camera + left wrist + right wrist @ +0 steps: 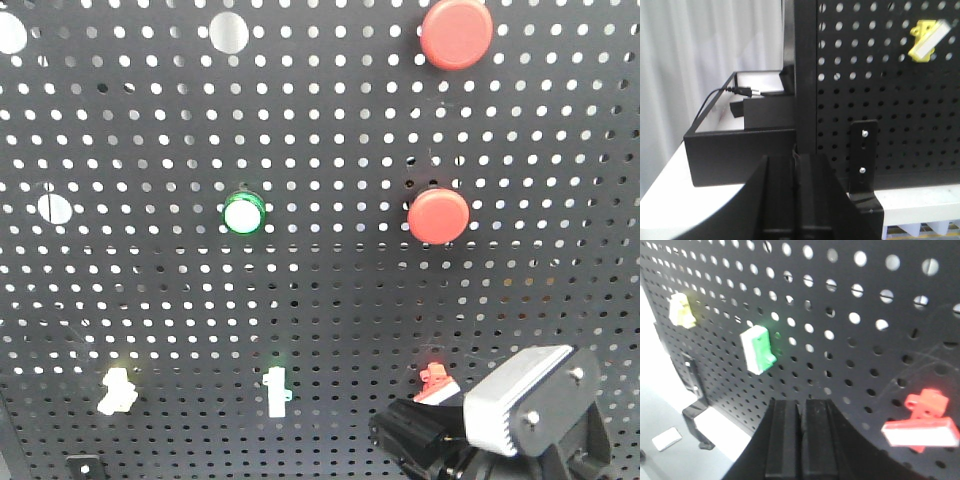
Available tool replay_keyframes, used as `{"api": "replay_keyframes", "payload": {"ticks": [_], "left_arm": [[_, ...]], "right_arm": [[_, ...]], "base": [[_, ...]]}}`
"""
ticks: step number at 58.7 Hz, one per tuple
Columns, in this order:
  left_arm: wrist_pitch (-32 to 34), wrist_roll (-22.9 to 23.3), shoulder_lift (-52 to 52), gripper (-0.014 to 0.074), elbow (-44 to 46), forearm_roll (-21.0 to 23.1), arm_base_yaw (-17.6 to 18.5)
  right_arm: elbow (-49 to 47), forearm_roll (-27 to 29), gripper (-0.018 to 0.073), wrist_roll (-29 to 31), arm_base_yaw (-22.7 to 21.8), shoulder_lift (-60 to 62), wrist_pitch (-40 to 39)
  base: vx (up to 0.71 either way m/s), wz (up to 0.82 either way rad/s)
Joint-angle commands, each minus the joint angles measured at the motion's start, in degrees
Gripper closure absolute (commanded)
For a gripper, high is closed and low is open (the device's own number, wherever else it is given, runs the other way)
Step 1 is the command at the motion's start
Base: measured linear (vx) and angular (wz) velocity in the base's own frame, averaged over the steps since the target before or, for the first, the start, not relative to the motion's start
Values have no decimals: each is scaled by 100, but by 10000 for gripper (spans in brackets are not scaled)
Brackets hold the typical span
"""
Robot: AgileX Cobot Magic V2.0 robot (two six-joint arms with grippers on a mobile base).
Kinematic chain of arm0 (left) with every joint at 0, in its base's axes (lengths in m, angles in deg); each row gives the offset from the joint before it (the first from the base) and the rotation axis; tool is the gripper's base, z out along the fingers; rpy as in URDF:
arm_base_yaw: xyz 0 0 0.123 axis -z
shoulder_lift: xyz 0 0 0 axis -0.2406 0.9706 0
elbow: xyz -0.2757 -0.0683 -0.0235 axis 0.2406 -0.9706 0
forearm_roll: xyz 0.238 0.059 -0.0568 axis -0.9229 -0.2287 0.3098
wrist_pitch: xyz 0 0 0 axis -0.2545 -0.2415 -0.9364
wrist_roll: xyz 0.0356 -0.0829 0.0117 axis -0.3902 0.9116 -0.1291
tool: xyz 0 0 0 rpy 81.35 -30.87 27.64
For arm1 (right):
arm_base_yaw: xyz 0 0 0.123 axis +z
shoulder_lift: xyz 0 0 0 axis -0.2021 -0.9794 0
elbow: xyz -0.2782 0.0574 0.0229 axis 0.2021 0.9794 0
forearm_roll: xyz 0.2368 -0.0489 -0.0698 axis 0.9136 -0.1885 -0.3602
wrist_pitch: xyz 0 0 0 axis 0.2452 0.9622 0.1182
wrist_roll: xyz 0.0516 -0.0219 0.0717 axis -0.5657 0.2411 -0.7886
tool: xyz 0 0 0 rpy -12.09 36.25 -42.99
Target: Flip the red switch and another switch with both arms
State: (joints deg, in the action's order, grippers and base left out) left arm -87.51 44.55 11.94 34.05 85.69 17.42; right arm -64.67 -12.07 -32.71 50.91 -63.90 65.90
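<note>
Hanging low on the pegboard (330, 300), the red switch (434, 383) sits under the lower of two round red buttons (438, 216), and nothing touches it. The right gripper (801, 440) is just below-left of it, its black fingers pressed together, empty. The yellow switch (117, 390) is far left of the red one, with a green-white toggle (276, 390) between them and a green-ringed lamp (243, 213) above. The left gripper (796, 200) is closed on nothing, below-left of the yellow switch, by the board's edge. No writing is readable.
</note>
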Motion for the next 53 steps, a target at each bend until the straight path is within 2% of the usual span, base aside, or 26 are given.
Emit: {"api": "replay_keyframes", "payload": {"ticks": [1,36,45,53], "left_arm": [[346,40,-33,594,-67,0,-7],[333,40,-33,594,-67,0,-7],[333,40,-33,594,-67,0,-7],[333,40,-33,594,-67,0,-7]], "right_arm": [[-184,-12,566,15,5,115,-459],[-184,-12,566,15,-4,137,-445],[-104,-230,566,189,-19,865,-127],[585,-263,566,422,-553,1938,-209]], "base": [[0,0],[0,0],[0,0],[0,0]]}}
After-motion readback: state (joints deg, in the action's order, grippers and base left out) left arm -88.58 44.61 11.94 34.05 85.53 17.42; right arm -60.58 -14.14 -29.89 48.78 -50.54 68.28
